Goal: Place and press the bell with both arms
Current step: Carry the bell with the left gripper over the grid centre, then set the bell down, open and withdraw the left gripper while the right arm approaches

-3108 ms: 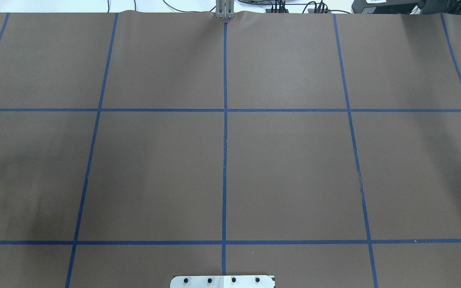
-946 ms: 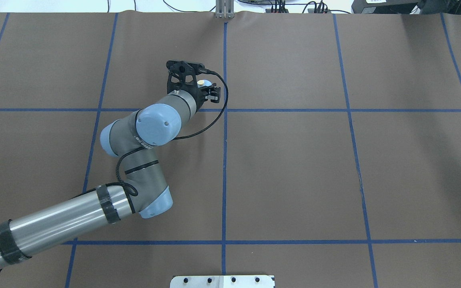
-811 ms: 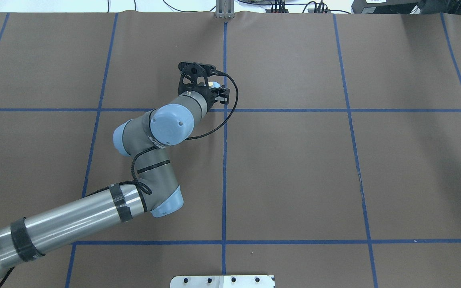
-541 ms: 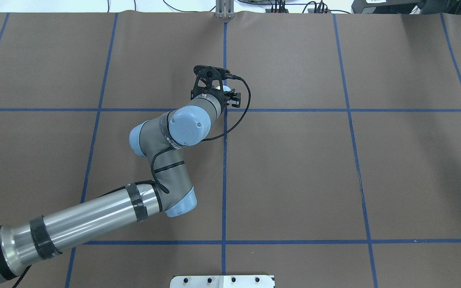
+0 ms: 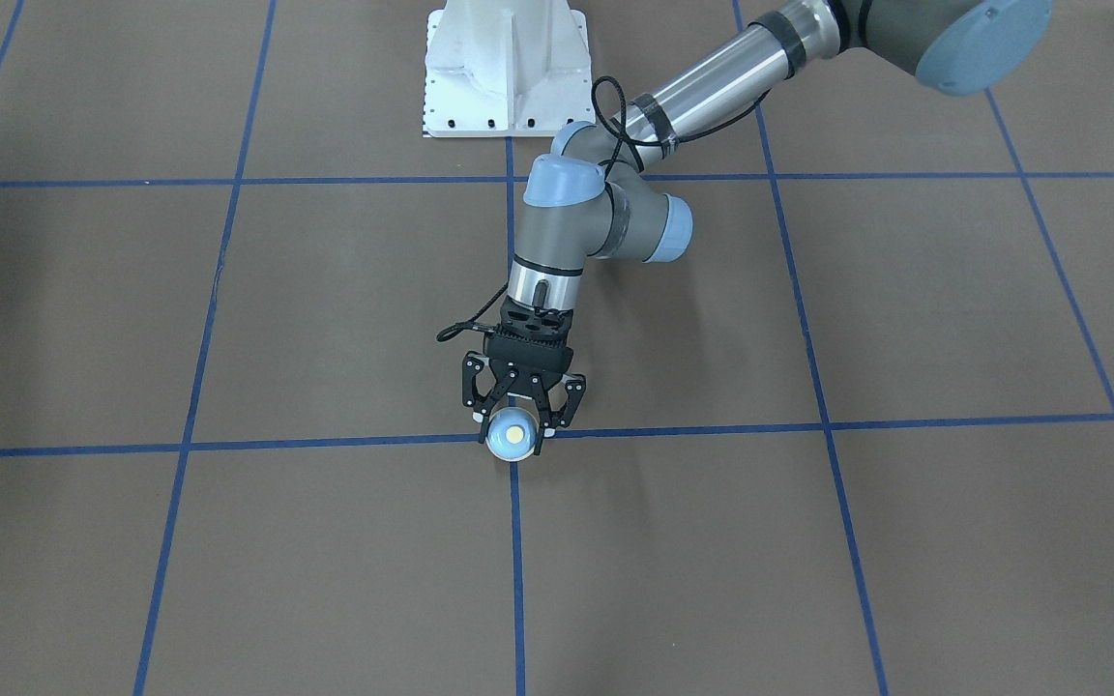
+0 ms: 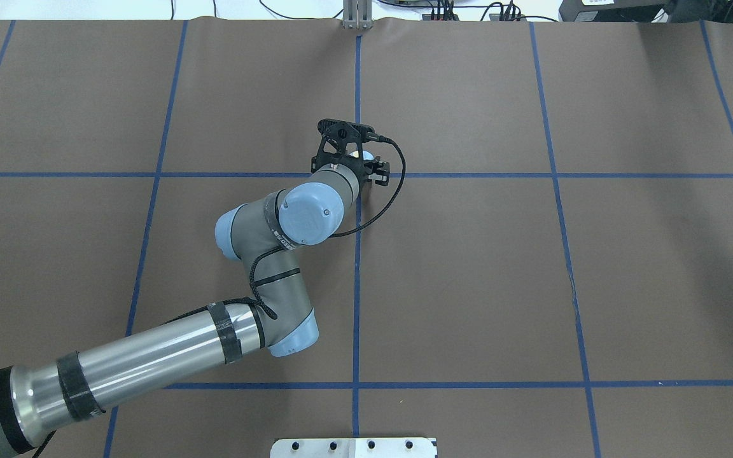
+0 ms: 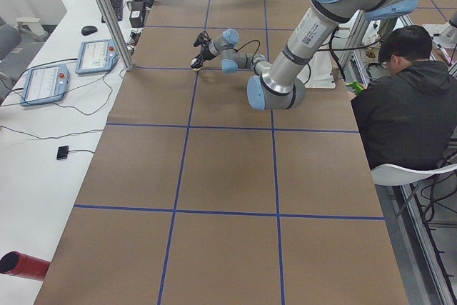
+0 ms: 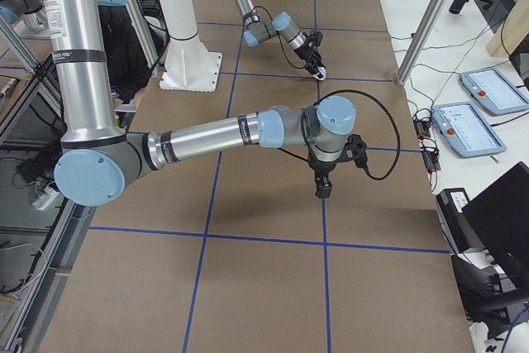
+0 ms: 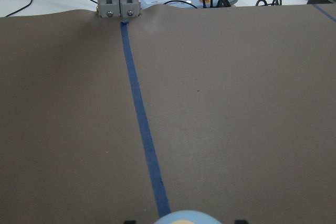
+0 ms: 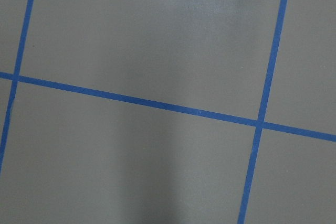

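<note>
The light-blue bell (image 5: 513,434) with its cream button sits between the fingers of my left gripper (image 5: 514,441), which is shut on it. It is over the crossing of two blue tape lines at the table's middle; I cannot tell if it touches the table. A sliver of it shows in the overhead view (image 6: 366,156), and its top shows at the bottom edge of the left wrist view (image 9: 181,217). My right gripper (image 8: 322,189) shows only in the exterior right view, held above the table; I cannot tell if it is open or shut.
Brown paper with a blue tape grid (image 6: 468,175) covers the table. The white pedestal (image 5: 504,68) stands at the robot's side. An aluminium post (image 6: 357,16) stands at the far edge. Pendants (image 7: 43,80) lie on the side table. A seated person (image 7: 403,105) is beside the robot.
The table was bare 3.1 s ago. My left arm has come in from the left with the bell and kept moving right, towards the centre tape line.
</note>
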### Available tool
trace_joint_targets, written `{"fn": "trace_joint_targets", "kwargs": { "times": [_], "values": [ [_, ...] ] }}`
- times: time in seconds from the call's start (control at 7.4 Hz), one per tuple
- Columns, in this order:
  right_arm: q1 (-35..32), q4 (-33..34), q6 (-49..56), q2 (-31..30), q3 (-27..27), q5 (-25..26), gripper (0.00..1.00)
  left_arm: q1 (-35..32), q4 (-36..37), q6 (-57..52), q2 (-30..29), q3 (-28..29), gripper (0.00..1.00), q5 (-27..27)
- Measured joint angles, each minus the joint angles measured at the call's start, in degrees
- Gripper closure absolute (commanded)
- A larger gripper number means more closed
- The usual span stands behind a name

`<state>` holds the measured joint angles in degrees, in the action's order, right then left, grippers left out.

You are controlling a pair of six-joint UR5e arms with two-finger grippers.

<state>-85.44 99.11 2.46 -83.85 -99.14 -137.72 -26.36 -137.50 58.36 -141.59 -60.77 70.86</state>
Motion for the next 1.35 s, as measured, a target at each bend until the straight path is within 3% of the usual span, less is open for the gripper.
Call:
{"fn": "trace_joint_targets", "kwargs": {
  "times": [0.14, 0.27, 0.41, 0.54, 1.35],
  "values": [
    [0.0, 0.02, 0.0, 0.0, 0.05, 0.0, 0.0, 0.27, -0.03, 0.0, 0.0, 0.27, 0.77, -0.01],
    [0.0, 0.03, 0.0, 0.0, 0.18, 0.0, 0.0, 0.38, -0.07, 0.0, -0.01, 0.65, 0.46, -0.02],
    [0.01, 0.03, 0.0, 0.0, 0.25, 0.0, 0.0, 0.45, -0.05, 0.0, 0.03, 0.84, 0.26, -0.02],
    [0.01, 0.03, 0.0, 0.0, 0.28, 0.0, 0.0, 0.48, -0.02, 0.02, 0.11, 0.89, 0.0, -0.03],
    [0.07, 0.11, 0.0, 0.7, 0.37, 0.1, 0.0, -0.61, 0.48, 0.18, 0.17, -3.11, 0.0, 1.31]
  ]
}}
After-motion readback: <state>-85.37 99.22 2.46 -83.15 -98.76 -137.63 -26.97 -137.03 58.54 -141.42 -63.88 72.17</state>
